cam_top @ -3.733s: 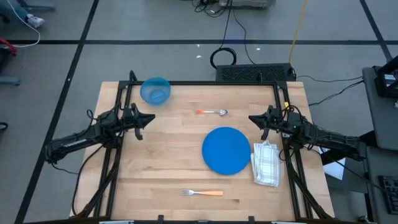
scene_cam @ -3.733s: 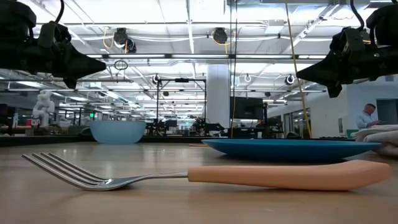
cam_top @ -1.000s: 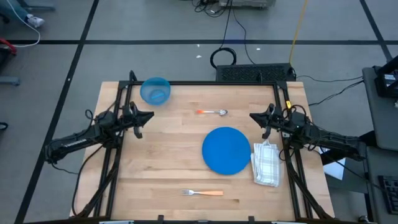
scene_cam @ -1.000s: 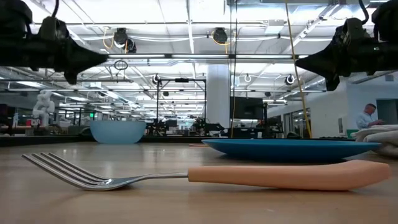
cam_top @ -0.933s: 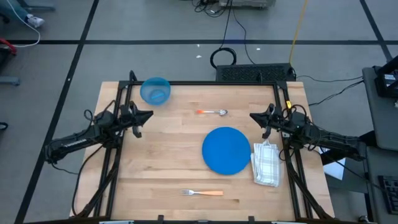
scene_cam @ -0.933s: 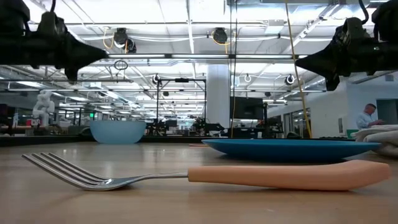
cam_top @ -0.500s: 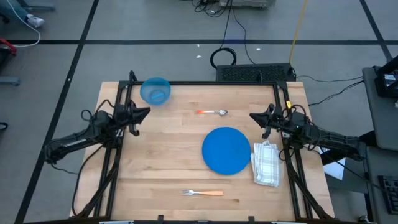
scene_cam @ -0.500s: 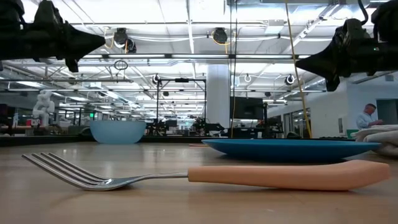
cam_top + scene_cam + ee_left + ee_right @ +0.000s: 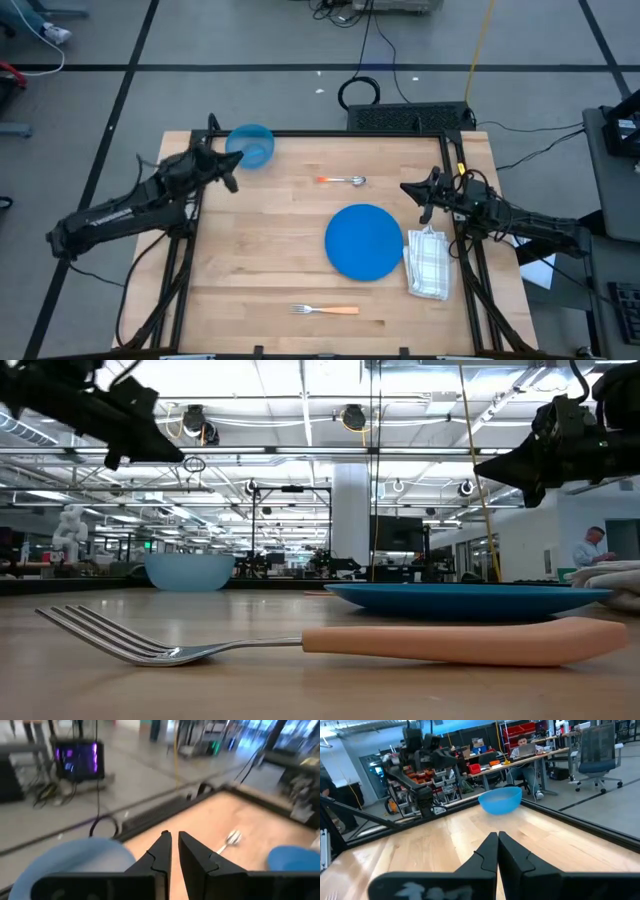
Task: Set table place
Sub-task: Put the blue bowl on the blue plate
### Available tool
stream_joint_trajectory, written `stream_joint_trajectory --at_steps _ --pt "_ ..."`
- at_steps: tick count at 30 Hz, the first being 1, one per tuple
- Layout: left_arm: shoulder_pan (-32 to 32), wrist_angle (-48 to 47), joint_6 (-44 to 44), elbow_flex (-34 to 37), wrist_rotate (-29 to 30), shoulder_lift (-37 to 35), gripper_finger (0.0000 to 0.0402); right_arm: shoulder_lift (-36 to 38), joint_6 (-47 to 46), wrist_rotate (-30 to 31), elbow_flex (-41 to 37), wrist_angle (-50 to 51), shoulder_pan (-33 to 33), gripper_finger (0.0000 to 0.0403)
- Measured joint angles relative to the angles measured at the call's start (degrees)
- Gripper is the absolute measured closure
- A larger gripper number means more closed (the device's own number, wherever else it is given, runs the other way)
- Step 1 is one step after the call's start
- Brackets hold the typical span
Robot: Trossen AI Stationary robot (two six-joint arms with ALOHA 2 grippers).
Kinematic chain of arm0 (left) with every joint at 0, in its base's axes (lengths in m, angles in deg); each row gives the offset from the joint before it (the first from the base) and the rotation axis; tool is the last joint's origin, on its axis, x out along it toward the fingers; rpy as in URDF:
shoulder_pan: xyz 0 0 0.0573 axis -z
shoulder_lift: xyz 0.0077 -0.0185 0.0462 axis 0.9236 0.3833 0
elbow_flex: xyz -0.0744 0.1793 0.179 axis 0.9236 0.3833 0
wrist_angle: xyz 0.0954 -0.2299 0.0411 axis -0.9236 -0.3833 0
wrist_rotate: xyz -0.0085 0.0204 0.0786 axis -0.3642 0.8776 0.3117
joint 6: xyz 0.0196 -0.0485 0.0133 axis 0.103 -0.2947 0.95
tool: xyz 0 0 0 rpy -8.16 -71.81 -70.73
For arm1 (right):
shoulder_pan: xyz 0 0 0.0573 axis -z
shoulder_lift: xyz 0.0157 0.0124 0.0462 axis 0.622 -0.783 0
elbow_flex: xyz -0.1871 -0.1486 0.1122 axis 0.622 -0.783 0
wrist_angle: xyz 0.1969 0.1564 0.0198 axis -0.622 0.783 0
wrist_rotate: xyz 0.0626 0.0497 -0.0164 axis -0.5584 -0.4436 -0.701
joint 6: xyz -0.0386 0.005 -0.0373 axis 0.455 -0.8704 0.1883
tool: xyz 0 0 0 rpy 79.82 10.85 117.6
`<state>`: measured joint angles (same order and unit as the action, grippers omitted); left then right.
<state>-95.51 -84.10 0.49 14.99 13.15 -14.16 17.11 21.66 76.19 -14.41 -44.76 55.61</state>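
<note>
On the table [image 9: 270,260] a blue bowl [image 9: 250,146] stands at the far left corner. A spoon with an orange handle [image 9: 342,180] lies far centre. A blue plate [image 9: 364,241] sits right of centre, with a folded checked napkin [image 9: 429,263] beside it. A fork with an orange handle [image 9: 325,310] lies near the front edge. My left gripper [image 9: 238,158] hangs in the air just left of the bowl [image 9: 75,860], its fingers only a narrow slit apart and nothing between them. My right gripper [image 9: 403,188] hovers shut and empty at the right side, beyond the napkin.
Black frame rails run along the table's left [image 9: 190,250] and right [image 9: 465,270] sides under the arms. A black box with cables [image 9: 410,117] lies past the far edge. Bare wood stretches between the plate and the left rail. A person [image 9: 590,550] sits far off in the room.
My left gripper has risen and swung toward the table's far edge, up to the blue bowl, and its nose has tipped a little downward. Its finger gap looks unchanged. Nothing on the table has moved.
</note>
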Motion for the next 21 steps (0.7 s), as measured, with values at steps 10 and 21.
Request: stream_joint_trajectory --at_steps 10,21 --pt "-2.94 -13.79 4.29 -17.05 -6.56 24.65 0.0352 -0.29 2.12 0.02 0.01 -0.27 0.00 0.0403" --pt "-4.57 -27.35 7.74 -29.84 -5.85 41.05 0.0199 -0.29 2.96 0.02 0.01 -0.27 0.00 0.0403"
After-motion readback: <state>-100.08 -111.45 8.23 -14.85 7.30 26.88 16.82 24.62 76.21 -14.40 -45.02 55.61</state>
